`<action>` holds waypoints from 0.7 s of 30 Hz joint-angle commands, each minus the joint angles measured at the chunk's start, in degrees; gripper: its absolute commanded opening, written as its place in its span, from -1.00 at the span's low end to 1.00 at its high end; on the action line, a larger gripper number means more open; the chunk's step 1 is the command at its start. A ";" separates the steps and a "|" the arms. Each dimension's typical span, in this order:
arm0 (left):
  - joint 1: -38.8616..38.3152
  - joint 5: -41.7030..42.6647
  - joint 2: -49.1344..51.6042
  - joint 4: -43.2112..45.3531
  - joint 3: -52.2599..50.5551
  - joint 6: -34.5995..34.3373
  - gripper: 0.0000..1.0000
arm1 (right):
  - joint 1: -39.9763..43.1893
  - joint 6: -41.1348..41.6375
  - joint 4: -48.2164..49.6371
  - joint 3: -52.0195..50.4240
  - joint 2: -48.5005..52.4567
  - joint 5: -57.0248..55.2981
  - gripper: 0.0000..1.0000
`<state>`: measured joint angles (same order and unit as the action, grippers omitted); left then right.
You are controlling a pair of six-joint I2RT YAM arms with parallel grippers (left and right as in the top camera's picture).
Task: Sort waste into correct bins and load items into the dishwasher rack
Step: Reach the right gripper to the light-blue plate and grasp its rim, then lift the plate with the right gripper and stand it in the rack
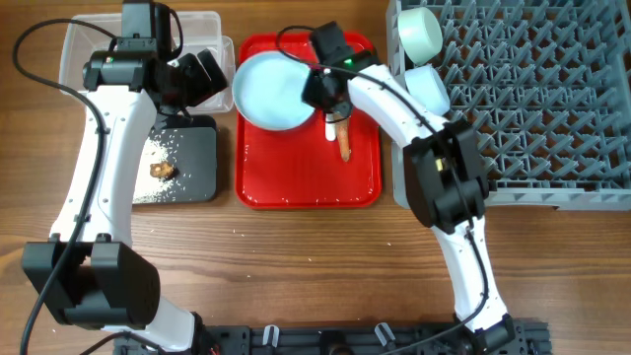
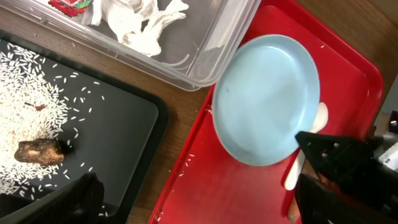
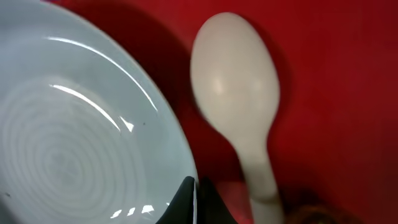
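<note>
My right gripper (image 1: 315,93) (image 3: 198,200) is shut on the right rim of the round light-blue plate (image 1: 268,91) (image 2: 267,99) (image 3: 74,143) over the red tray. The white spoon (image 1: 329,126) (image 2: 305,155) (image 3: 239,87) and the orange-brown stick (image 1: 343,140) lie on the tray beside it. My left gripper (image 1: 202,74) (image 2: 199,199) is open and empty above the gap between the black tray (image 1: 192,158) (image 2: 118,118) and the red tray. Loose rice (image 2: 25,93) and a brown chunk (image 1: 163,171) (image 2: 40,151) lie in the black tray. The clear tub (image 1: 79,44) (image 2: 211,43) holds a white paper scrap (image 2: 140,22) and the red-and-white wrapper (image 2: 71,5). The yellow cup is out of view.
The grey dishwasher rack (image 1: 532,99) fills the right side, with a pale green bowl (image 1: 419,32) and a small light-blue bowl (image 1: 427,87) at its left edge. The red tray (image 1: 296,168) lies in the middle. A few rice grains lie on the red tray and the table.
</note>
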<state>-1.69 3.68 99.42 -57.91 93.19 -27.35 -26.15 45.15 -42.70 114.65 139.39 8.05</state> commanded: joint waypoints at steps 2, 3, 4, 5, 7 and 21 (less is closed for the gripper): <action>0.26 -0.76 0.02 -0.02 0.68 -0.11 1.00 | 4.39 -9.90 -3.54 0.09 1.11 5.01 -0.83; 0.26 -0.76 0.02 -0.02 0.68 -0.11 1.00 | 4.57 -11.91 -4.15 0.09 1.14 4.98 -0.79; 0.26 -0.76 0.02 -0.02 0.68 -0.11 1.00 | 4.59 -14.32 -4.55 0.09 1.11 4.98 -0.76; 0.26 -0.76 0.02 -0.02 0.68 -0.11 1.00 | 4.59 -17.35 -4.74 0.09 1.14 4.96 -0.72; 0.26 -0.76 0.02 -0.02 0.68 -0.11 1.00 | 4.22 -22.18 -4.98 0.09 1.11 4.94 -0.61; 0.26 -0.76 0.02 -0.02 0.68 -0.11 1.00 | 3.87 -22.56 -6.01 0.11 -0.74 -0.37 -0.92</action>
<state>-1.69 3.68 99.42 -57.91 93.19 -27.35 -22.57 22.41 -48.18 114.80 139.44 11.49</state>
